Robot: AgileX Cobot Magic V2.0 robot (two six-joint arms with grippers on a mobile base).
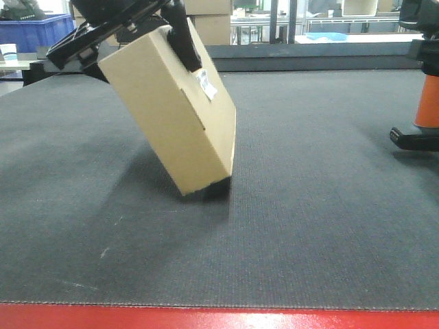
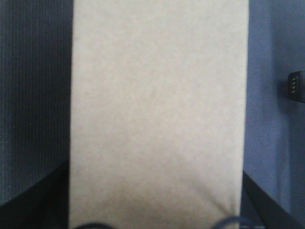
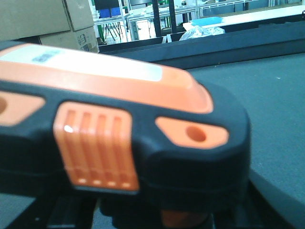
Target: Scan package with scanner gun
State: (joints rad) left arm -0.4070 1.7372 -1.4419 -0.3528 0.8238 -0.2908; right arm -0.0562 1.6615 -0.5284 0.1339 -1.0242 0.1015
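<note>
The package [image 1: 171, 110], a plain tan box with a small white label [image 1: 206, 83], is tilted with only its lower corner on the dark mat [image 1: 309, 226]. My left gripper [image 1: 137, 41] is shut on its upper end, one black finger [image 1: 184, 42] lying by the label. The box's blank face [image 2: 157, 109] fills the left wrist view, between the fingers of the left gripper [image 2: 155, 224]. The scanner gun [image 1: 425, 110] stands at the right edge, orange handle on black base. Its black and orange head [image 3: 124, 124] fills the right wrist view. My right gripper [image 3: 181, 219] is shut, its fingers at the handle.
Blue crates [image 1: 34, 31] and stacked cardboard boxes [image 1: 212, 24] stand behind the table at the back. A red strip [image 1: 219, 319] runs along the mat's near edge. A small black part [image 2: 296, 86] shows at the right edge of the left wrist view.
</note>
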